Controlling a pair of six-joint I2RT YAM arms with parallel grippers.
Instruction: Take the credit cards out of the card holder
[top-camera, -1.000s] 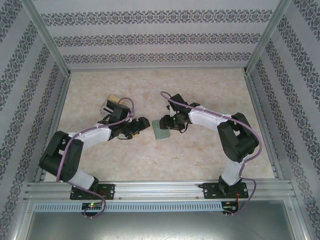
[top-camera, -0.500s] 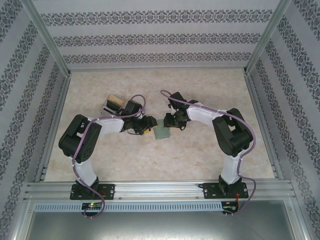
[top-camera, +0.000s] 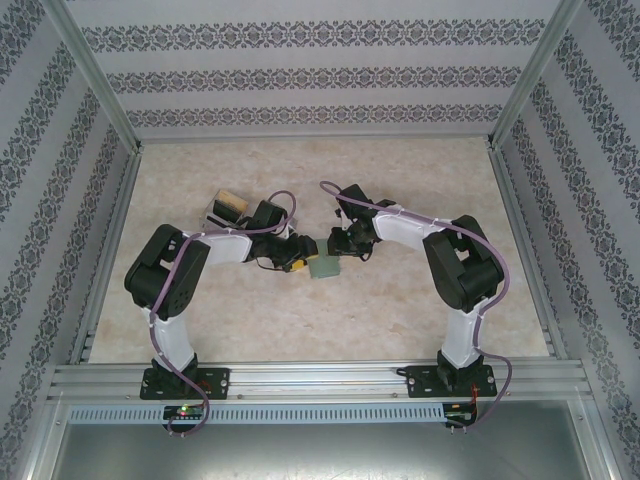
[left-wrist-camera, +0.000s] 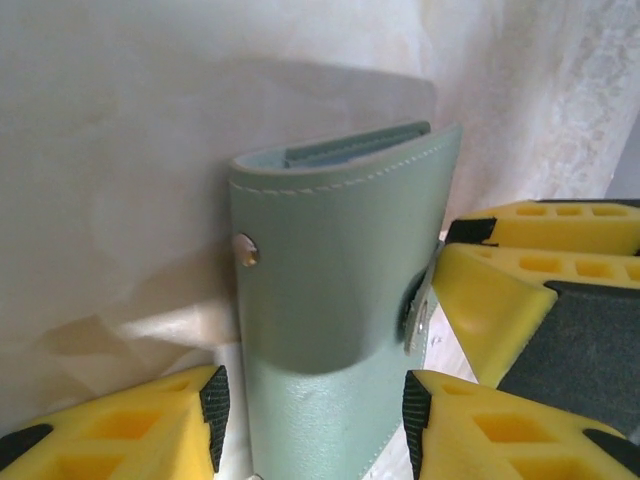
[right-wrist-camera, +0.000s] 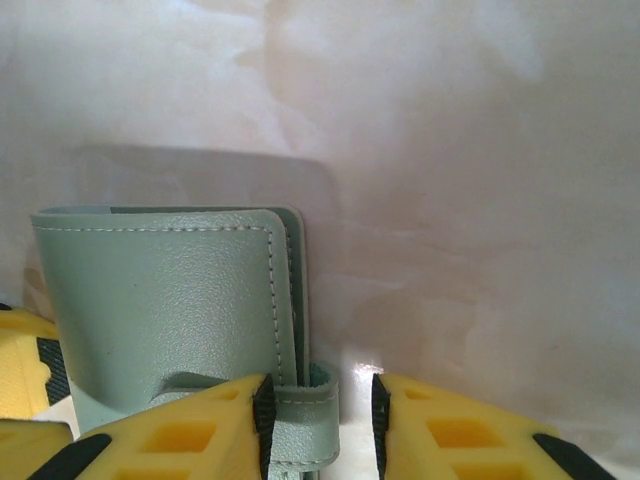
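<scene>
Our left gripper (top-camera: 303, 262) is now sitting closer to the card holder (top-camera: 326, 268) than a second ago, hugging its two sides. We cannot tell if it is squeezing. Our right gripper (top-camera: 337, 248) is standing partly spread around the strap (right-wrist-camera: 300, 420). The card holder is lying on the bench (top-camera: 400, 310) between them.

We see a pale, marbled table (top-camera: 400, 310) boxed in by wallpapered walls (top-camera: 320, 70) with dark floral bands. Left of centre on it sits a small tan-lined box (top-camera: 222, 205). Across the bottom of the frame runs an aluminium rail (top-camera: 320, 375).
</scene>
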